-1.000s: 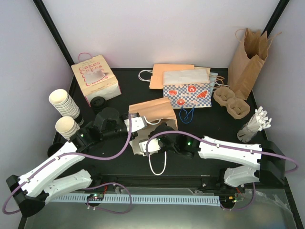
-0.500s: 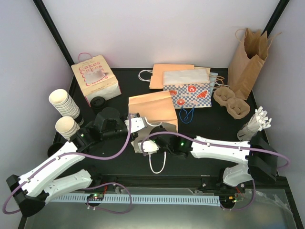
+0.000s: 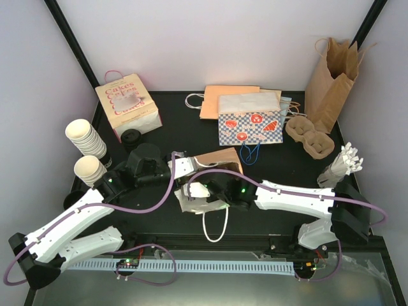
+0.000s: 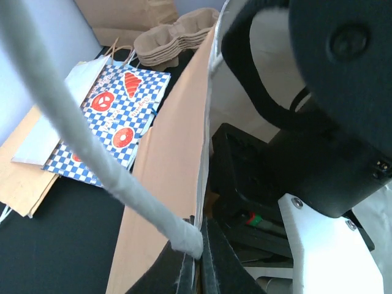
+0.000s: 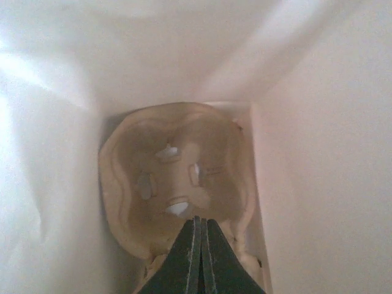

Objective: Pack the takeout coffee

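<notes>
brown paper bag (image 3: 220, 158): lies near the middle of the black table (image 3: 172, 124). the mouth is turned toward 7 o'clock with white lining showing. its white cord handle (image 3: 217, 227) loops out toward 6 o'clock.
left gripper (image 4: 197, 257): you have it clamped on the bag's rim at the 10 o'clock side of the mouth. the paper edge sits between the two fingers, and the handle cord runs up past them.
right gripper (image 5: 200, 245): reaches into the bag mouth from 3 o'clock. fingers are pressed together with nothing between them.
pulp cup carrier (image 5: 177, 184): at the bottom of the bag, just beyond your right fingertips. whether they touch it, you can't tell.
takeout coffee: you can't pick out a lidded cup for certain in any view.
black round piece (image 3: 132, 137): at the table's 10 o'clock, just beside the cake box. lid stack or lidded cup, can't tell.
cake box (image 3: 127, 107): white with pink lettering, at 10 o'clock.
stacked cups (image 3: 84, 137): cream and lidless, at 9 o'clock. a second stack of open cups (image 3: 88, 169) stands just toward 6 o'clock of them.
checkered bag (image 3: 250, 126): blue and white, just toward 1 o'clock of the brown paper bag, standing apart from it.
second carrier (image 3: 309, 137): pulp, on the table at 2 o'clock, beside the tall kraft bag (image 3: 331, 76).
</notes>
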`<state>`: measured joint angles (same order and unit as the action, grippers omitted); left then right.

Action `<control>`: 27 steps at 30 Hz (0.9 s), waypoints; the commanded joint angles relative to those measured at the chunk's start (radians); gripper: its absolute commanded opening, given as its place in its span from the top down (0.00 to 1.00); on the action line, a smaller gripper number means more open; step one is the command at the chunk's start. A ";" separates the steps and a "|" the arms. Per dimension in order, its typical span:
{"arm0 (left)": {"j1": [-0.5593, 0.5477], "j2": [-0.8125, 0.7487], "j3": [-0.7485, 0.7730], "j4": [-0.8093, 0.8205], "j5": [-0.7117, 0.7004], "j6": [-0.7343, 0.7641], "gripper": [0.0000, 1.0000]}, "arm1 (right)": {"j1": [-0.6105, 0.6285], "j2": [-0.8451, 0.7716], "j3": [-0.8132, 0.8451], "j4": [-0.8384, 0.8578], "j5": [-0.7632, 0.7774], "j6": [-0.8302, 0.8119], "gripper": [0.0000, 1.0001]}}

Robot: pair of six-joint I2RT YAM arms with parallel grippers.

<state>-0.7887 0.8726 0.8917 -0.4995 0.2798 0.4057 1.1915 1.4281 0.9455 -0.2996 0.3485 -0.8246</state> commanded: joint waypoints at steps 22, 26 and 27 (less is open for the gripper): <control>-0.027 0.020 0.090 -0.046 0.109 -0.045 0.98 | -0.016 0.168 -0.070 0.114 0.115 -0.087 0.99; -0.041 0.026 0.081 -0.041 0.111 -0.055 0.98 | -0.017 0.183 -0.096 0.159 0.117 -0.088 0.99; -0.044 0.029 0.077 -0.038 0.111 -0.058 0.98 | -0.017 0.187 -0.104 0.173 0.116 -0.091 0.99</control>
<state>-0.8043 0.8997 0.9249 -0.5739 0.3325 0.3691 1.1847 1.5894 0.8764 -0.1825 0.4431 -0.9241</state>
